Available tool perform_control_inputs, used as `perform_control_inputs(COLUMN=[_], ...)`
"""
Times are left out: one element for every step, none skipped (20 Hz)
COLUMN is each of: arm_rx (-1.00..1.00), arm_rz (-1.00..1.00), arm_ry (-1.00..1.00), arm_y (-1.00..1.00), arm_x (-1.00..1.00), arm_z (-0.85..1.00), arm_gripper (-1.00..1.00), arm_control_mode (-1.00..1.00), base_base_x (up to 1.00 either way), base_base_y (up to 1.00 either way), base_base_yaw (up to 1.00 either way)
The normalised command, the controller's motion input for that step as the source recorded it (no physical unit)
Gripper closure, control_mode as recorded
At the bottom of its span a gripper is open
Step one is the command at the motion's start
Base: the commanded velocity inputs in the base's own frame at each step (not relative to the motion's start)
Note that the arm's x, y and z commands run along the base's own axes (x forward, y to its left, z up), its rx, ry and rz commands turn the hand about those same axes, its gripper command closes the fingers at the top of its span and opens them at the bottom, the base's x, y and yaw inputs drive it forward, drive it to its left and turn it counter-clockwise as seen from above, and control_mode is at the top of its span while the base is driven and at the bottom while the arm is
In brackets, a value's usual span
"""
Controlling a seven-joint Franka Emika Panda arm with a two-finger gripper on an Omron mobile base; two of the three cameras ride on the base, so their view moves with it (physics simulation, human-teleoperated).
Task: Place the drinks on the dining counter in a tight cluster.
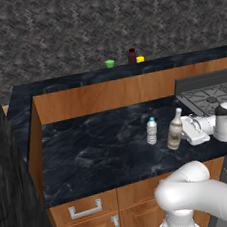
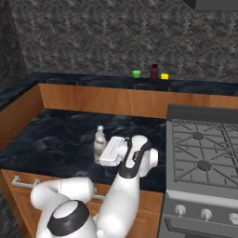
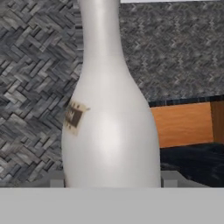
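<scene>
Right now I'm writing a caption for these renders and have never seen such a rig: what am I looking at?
A white robot arm stands at a kitchen counter. Two pictures come from cameras behind it, left and right; the third looks along its hand. Its end effector is closed on a slim tan bottle, tilted, on the lower black marble top beside a stove. A clear bottle with a light-blue cap stands next to it. On the raised dining counter behind are a maroon bottle and small green and yellow things.

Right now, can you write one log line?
gripper: shut on slim tan bottle | bottle tilted, over black marble counter | clear blue-capped bottle beside, apart
</scene>
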Motion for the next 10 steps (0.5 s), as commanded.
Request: perform_control_inputs(arm_rx=[-0.14, -0.16, -0.17, -0.15, -0.10, -0.08, -0.08, -0.09, -0.11, -0.11], arm_rz=[-0.09, -0.09, -0.09, -0.09, -0.11, -0.10, -0.10, -0.09, -0.07, -0.05], arm_ry=[-0.01, -0.03, -0.03, -0.02, -0.01, -0.03, -0.01, 0.00, 0.00, 0.00], arm_y=[0.00, 0.00, 0.02, 0.02, 0.02, 0.00, 0.02, 0.03, 0.04, 0.02], arm_x=[-0.54, -0.56, -0.53, -0.52, -0.51, -0.52, -0.50, -0.46, -0.44, -0.39], arm_z=[0.33, 0.34, 0.36, 0.36, 0.33, 0.34, 0.34, 0.35, 0.35, 0.32], arm_gripper=[1.00, 1.00, 1.00, 1.00, 1.00, 1.00, 1.00, 1.00, 1.00, 1.00], arm_control_mode=[-1.00, -1.00, -1.00, -1.00, -1.00, -1.00, -1.00, -1.00, -1.00, -1.00], base_base_x=[0.00, 0.00, 0.00, 0.00, 0.00, 0.00, 0.00, 0.00, 0.00, 0.00], base_base_y=[0.00, 0.00, 0.00, 0.00, 0.00, 0.00, 0.00, 0.00, 0.00, 0.00], base_base_yaw=[0.00, 0.00, 0.00, 0.00, 0.00, 0.00, 0.00, 0.00, 0.00, 0.00])
